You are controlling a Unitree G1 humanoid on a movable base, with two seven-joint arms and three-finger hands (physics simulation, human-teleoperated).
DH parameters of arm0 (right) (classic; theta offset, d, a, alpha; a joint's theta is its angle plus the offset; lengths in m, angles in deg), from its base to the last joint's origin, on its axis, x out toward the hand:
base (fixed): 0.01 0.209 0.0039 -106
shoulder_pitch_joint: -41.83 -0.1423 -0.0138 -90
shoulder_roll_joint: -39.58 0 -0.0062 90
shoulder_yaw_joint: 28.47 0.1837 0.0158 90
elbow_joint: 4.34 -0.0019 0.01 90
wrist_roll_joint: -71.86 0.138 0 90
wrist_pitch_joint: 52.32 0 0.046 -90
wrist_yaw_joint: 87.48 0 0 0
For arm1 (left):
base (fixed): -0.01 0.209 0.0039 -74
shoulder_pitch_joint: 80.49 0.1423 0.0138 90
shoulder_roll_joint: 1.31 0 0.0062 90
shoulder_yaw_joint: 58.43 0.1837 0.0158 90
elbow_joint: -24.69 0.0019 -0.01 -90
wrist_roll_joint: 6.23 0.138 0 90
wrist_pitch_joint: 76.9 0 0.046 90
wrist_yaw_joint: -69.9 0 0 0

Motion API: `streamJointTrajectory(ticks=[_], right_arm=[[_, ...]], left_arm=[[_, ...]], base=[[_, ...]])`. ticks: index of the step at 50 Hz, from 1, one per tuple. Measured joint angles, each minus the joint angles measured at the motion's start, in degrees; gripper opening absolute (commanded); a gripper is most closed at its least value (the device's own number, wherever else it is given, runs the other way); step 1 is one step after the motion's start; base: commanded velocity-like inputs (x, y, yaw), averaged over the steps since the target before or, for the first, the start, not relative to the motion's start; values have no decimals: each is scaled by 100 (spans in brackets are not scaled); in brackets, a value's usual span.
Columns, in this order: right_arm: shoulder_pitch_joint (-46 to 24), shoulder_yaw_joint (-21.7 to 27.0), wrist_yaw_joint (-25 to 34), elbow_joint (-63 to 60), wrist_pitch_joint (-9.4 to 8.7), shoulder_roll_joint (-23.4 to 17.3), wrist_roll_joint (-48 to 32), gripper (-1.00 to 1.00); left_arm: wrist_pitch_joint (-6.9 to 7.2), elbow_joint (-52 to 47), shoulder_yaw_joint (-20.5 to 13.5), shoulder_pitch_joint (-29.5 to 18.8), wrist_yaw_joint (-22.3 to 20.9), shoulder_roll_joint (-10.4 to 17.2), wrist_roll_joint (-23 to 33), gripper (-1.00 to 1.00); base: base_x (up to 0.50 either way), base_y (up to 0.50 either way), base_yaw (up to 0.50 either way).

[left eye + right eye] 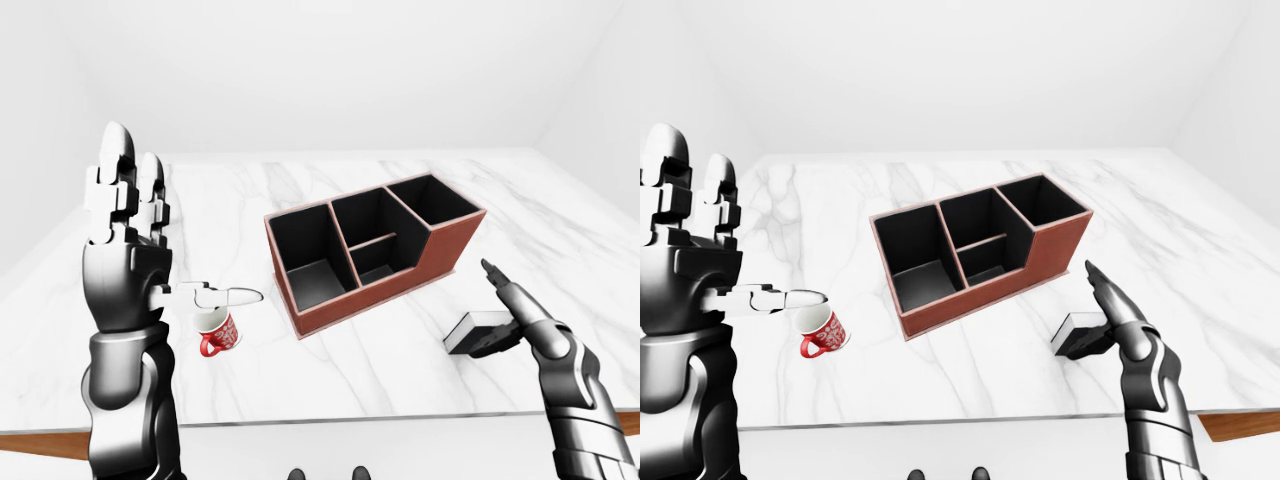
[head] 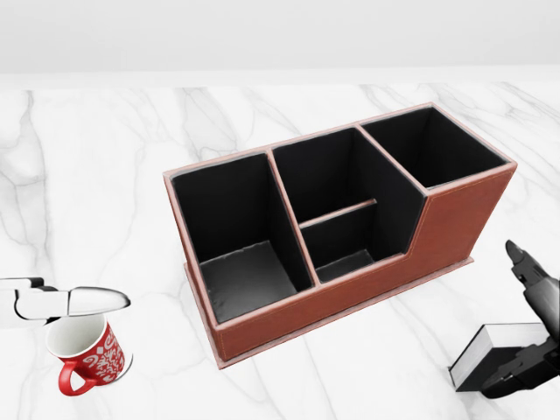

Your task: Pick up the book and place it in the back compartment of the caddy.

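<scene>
marble-patterned white table (image 1: 330, 365) carries everything here. the right hand (image 1: 507, 318) sits at the table's lower right in the left-eye view, one finger stretched out straight toward the caddy, the other digits curled down against the book (image 1: 474, 330); whether they truly clamp it i cannot tell. the book, dark-covered with white page edges, stands on its edge on the table directly under and just left of that hand, touching its lower digits. up and to the left of the right hand, apart from it, stands the caddy (image 2: 350, 227), red-brown outside and black inside, with one large compartment at its left end, a middle section split by a low divider, and a tall compartment at its right end in the head view. the left hand (image 1: 125, 215) is raised upright, well left of the caddy, fingers straight and spread apart, gripping nothing. below and right of that hand a red-and-white mug (image 1: 216, 333) stands on the table.
</scene>
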Motion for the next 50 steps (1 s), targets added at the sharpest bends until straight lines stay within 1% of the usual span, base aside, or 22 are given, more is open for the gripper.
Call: streamJointTrajectory(ticks=[15,36,50], right_arm=[[-26,-44,-131,275,116,-39,51,100],[-50,-47,-137,324,127,-86,46,100],[-105,-59,-209,488,178,-142,27,100]], left_arm=[[0,24,21,11,-3,-9,24,100],[0,43,33,23,-6,-19,44,100],[0,21,30,29,-11,-21,44,100]], base=[[0,0,0],[0,0,0],[0,0,0]])
